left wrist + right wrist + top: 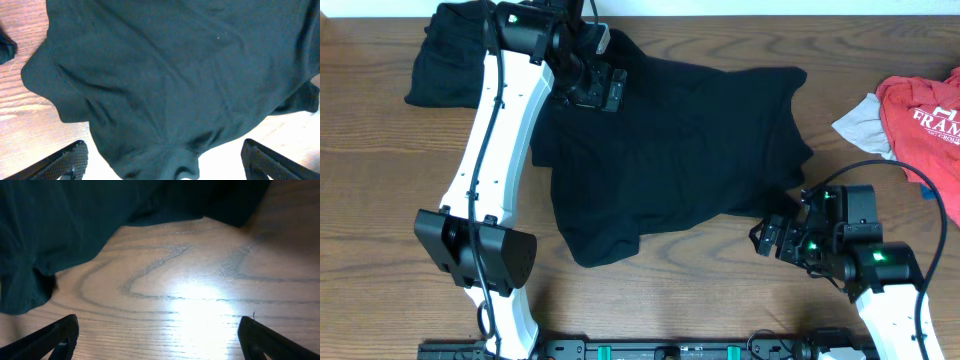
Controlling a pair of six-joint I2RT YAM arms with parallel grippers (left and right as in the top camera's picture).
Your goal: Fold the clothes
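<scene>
A black T-shirt (680,150) lies spread and rumpled across the middle of the wooden table. My left gripper (592,88) is open over the shirt's upper left edge; in the left wrist view the dark cloth (170,75) fills the frame and its edge lies between the open fingers (162,165). My right gripper (772,238) is open and empty just off the shirt's lower right corner; the right wrist view shows bare wood between the fingers (160,340) and the shirt's edge (60,235) ahead at the left.
A second black garment (445,55) lies bunched at the far left. A red shirt with white lettering (925,115) and a grey cloth (860,122) lie at the right edge. Bare wood (380,200) lies along the front and left.
</scene>
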